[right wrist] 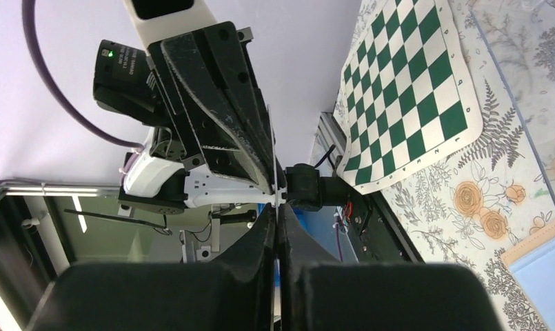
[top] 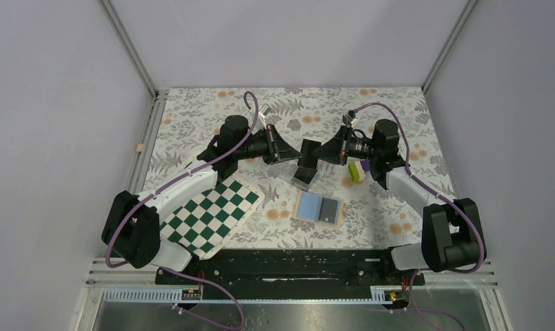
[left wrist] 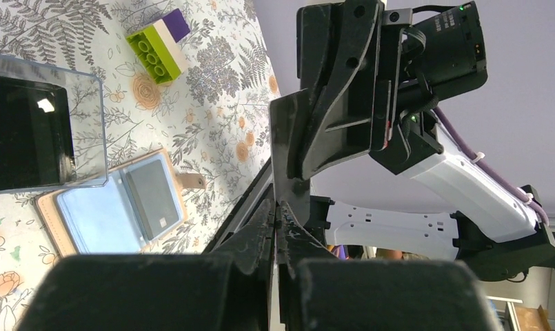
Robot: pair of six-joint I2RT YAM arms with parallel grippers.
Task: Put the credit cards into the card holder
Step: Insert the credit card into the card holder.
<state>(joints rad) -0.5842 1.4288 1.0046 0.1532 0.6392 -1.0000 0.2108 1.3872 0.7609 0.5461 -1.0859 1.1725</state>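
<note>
Both grippers meet nose to nose above the middle of the table. Between them one thin credit card [left wrist: 289, 155] is held flat, seen as a pale line [right wrist: 275, 181] in the right wrist view. My left gripper [left wrist: 276, 210] is shut on its near edge, and my right gripper [right wrist: 276, 215] is shut on the opposite edge. In the top view the left gripper [top: 292, 154] and right gripper [top: 310, 151] almost touch. Below them the tan card holder [top: 303, 207] lies open, blue lining up, with a dark credit card [top: 327, 209] in its right half, also visible from the left wrist [left wrist: 154, 196].
A clear plastic box [top: 304, 174] with dark contents sits just behind the card holder [left wrist: 47, 201]. A purple and yellow-green block [top: 357, 170] lies to the right. The green-and-white chequered board [top: 212, 214] lies at the front left.
</note>
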